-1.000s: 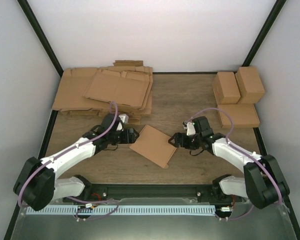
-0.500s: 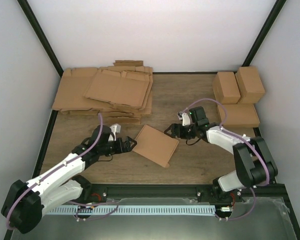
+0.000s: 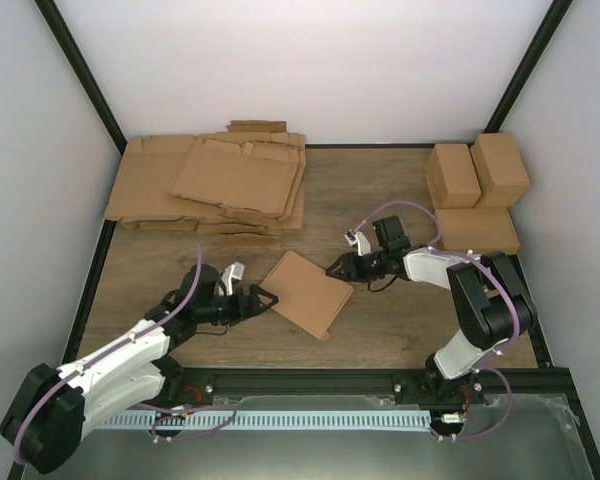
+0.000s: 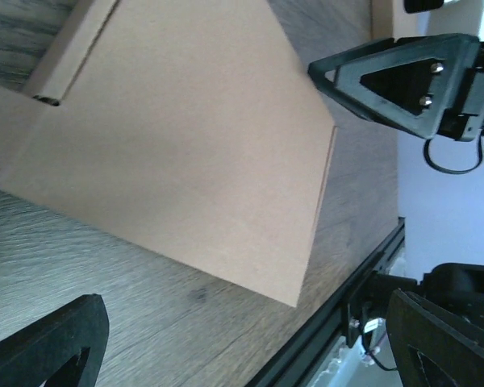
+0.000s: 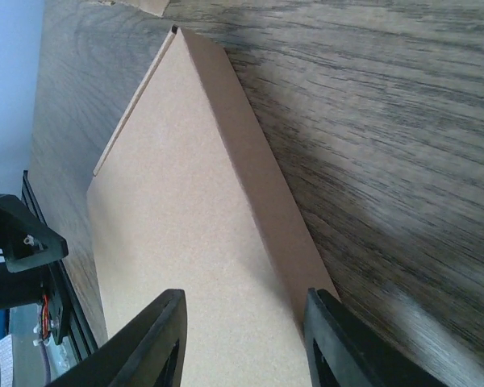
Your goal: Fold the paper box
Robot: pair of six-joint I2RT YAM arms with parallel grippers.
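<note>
Reaching low across the table (image 3: 380, 190) from the near left corner, my left arm lies stretched out with its wrist close to the wood. My left claw (image 3: 262, 300) is spread wide, its tips pointing at the left corner of the paper box (image 3: 308, 292) and just short of it. The box lies flat near the middle of the table, turned cornerwise. My right arm is folded sharply at the elbow, its forearm running leftward, and my right claw (image 3: 336, 269) sits at the box's far right corner. A pile of flat cardboard sheets (image 3: 215, 185) covers the far left of the table, and three folded boxes (image 3: 475, 178) stand at the far right, well apart from both claws.

From my left wrist, my two fingers (image 4: 48, 343) sit in the bottom corners, wide apart, with bare wood between them. The box fills the upper left, and my right claw shows black at its far corner.

From my right wrist, my fingers (image 5: 165, 339) stand partly apart over the box's near corner, its raised edge running up between them. One finger is right beside that edge; I cannot tell whether it touches.
</note>
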